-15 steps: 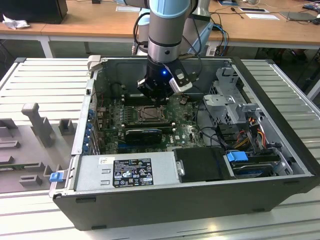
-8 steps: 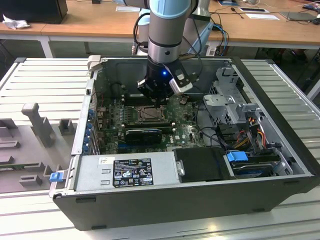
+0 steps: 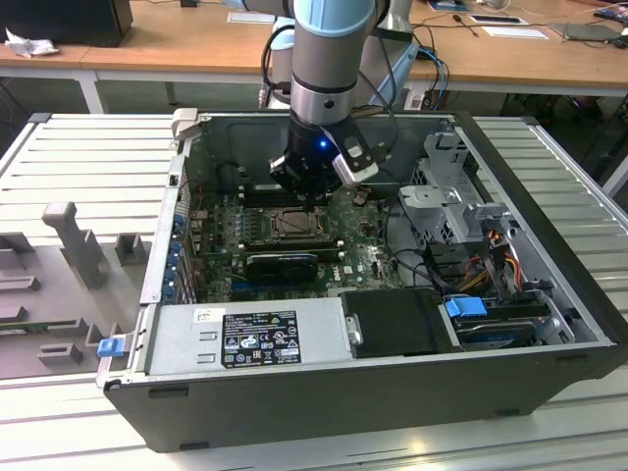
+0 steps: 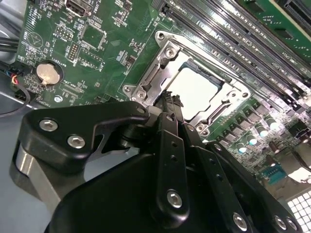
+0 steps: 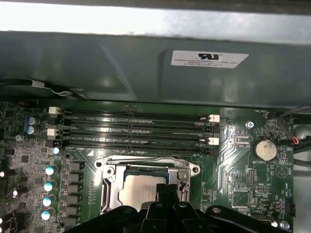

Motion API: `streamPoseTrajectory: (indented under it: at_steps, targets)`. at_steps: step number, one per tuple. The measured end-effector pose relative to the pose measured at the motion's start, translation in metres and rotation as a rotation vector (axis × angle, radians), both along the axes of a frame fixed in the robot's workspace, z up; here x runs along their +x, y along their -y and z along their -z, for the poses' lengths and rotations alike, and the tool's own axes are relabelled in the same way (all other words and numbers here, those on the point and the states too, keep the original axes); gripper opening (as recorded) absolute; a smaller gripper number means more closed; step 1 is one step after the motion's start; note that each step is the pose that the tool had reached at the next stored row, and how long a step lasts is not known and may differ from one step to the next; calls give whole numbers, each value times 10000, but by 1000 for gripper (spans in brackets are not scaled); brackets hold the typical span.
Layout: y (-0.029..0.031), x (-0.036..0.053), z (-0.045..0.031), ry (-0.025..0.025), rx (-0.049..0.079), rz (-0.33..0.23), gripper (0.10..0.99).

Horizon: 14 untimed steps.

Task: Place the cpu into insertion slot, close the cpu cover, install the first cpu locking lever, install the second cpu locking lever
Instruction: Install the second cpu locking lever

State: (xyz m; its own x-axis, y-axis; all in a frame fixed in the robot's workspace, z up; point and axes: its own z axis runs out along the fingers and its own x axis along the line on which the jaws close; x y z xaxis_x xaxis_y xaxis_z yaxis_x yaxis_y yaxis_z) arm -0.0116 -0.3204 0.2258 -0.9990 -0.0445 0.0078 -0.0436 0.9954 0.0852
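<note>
Second wrist view: my gripper [image 4: 171, 99] hangs just over the near rim of the slot [image 4: 146, 80], tips down.
Grip state: my fingers [image 4: 167, 126] look pressed together into one narrow point, with nothing held between them that I can make out.
Cpu: the cpu [image 4: 197, 90] lies flat in the slot, directly beyond my fingertips, pale face up; I am not touching its face as far as I can tell.
Cover: the cover [image 4: 221, 104] appears to frame the cpu, its cut-out showing the pale square; whether it is fully pressed down I cannot tell.
Key relation: my tips sit at one edge of the slot, and the cpu spreads away from them toward the memory slots [image 4: 228, 34], whose long axis runs along the far side of the socket.
First wrist view: same layout, with the cpu [image 5: 141, 191] just ahead of my gripper [image 5: 167, 191], then the memory slots [image 5: 136, 128], then the case wall [image 5: 121, 68] beyond.
Levers: too fine for me to say where they sit.
Around me: a coin battery [image 4: 48, 73] lies off to one side on the board [image 4: 112, 48], well clear.
Exterior view: my gripper [image 3: 312, 196] is down inside the case [image 3: 324, 392], above the slot [image 3: 292, 226]; the power supply [image 3: 245, 339] and cables are apart from it.
In the way: I judge nothing between my tips and the socket.
</note>
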Motion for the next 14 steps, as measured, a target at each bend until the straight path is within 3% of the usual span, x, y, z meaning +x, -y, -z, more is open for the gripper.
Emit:
streamPoseTrajectory:
  at_steps: [3,14]
  targets:
    - [0,0,-29,0,0,0,106]
    - [46,0,-29,0,0,0,106]
